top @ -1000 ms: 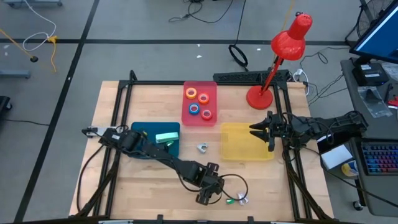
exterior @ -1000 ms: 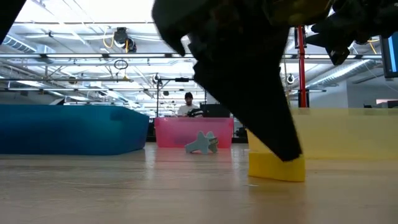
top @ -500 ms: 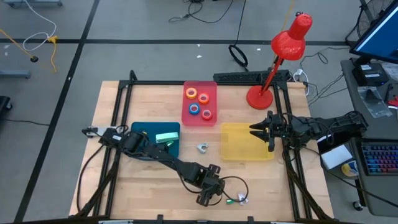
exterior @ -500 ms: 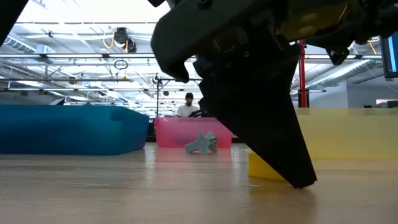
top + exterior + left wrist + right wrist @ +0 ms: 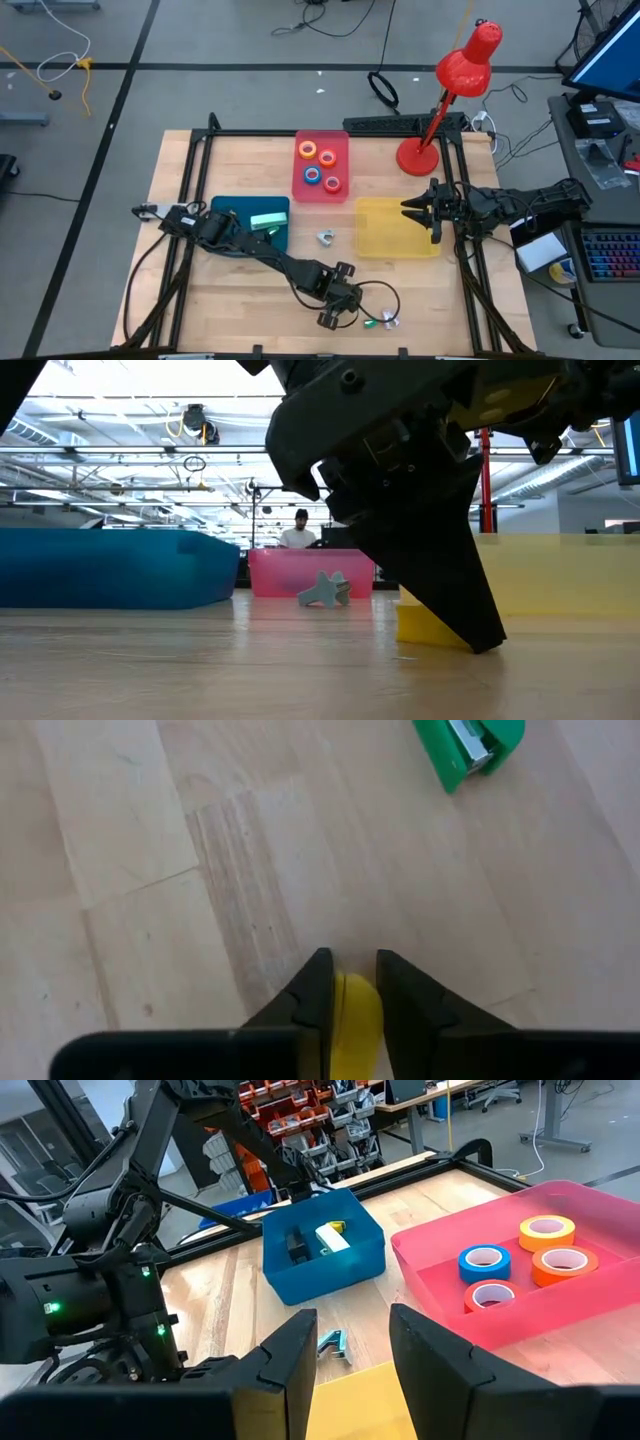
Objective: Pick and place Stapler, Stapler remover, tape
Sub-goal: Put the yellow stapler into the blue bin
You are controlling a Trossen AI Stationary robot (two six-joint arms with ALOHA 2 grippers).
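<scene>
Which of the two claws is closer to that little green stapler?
Left. The left gripper is down at the table's near edge, right beside the green stapler, closed on a yellow item. The right gripper hovers over the yellow tray, much farther away.

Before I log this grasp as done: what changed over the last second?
The left gripper, low over the table's near edge, closed its fingers on a small yellow object, which now sits pinched between them. The green stapler beside it, the pink tray with its tape rolls, the blue tray, the yellow tray and the right gripper over it stayed put.
</scene>
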